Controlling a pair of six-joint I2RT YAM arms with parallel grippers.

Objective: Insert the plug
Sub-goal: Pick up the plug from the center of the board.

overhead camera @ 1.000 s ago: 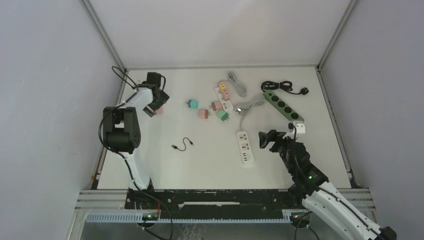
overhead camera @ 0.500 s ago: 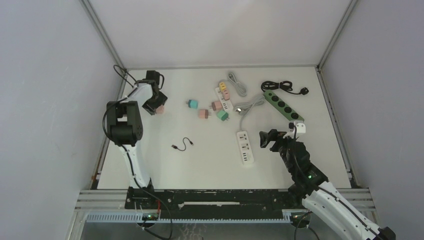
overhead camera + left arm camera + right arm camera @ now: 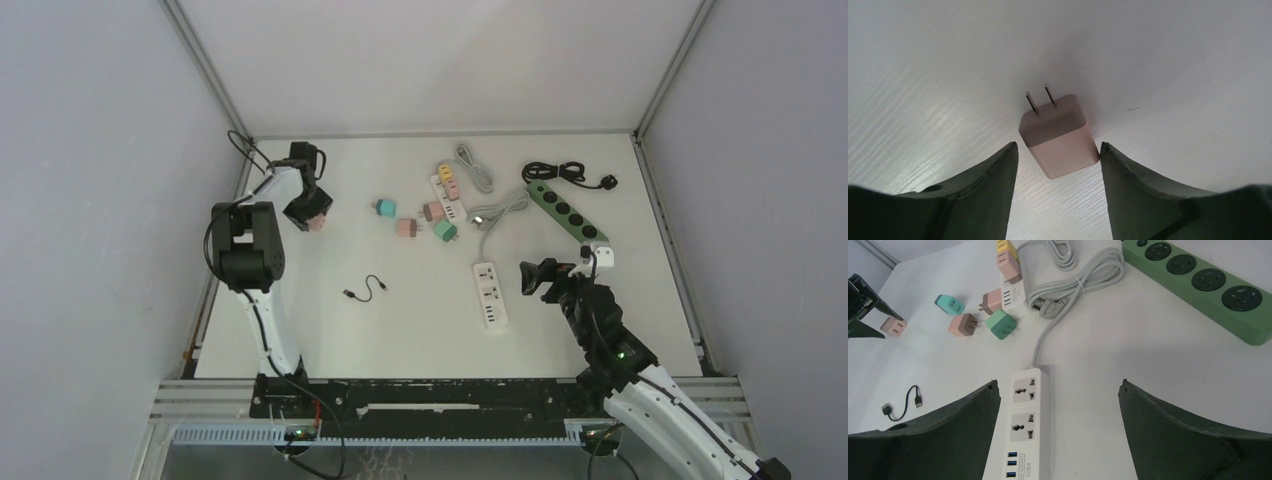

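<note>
A pink two-prong plug [image 3: 1060, 140] lies on the white table, prongs pointing away from me. My left gripper [image 3: 1058, 147] is open around its near end; the right finger touches its corner and the left finger is apart from it. In the top view the plug [image 3: 320, 224] and left gripper [image 3: 308, 212] are at the far left. My right gripper [image 3: 1058, 385] is open and empty, well above the table just right of the white power strip [image 3: 1023, 425]. In the top view this gripper [image 3: 535, 277] is beside that strip [image 3: 490, 293].
A green power strip [image 3: 566, 210] lies at the back right. A second white strip [image 3: 448, 198] carries small plugs. Loose teal [image 3: 384, 208], brown-pink [image 3: 407, 228] and green [image 3: 446, 232] plugs lie mid-table. A black USB cable [image 3: 366, 290] lies left of centre, and a grey cord [image 3: 495, 213] lies near the strips.
My left gripper has turned and settled closer around the pink plug. The right arm has hardly moved.
</note>
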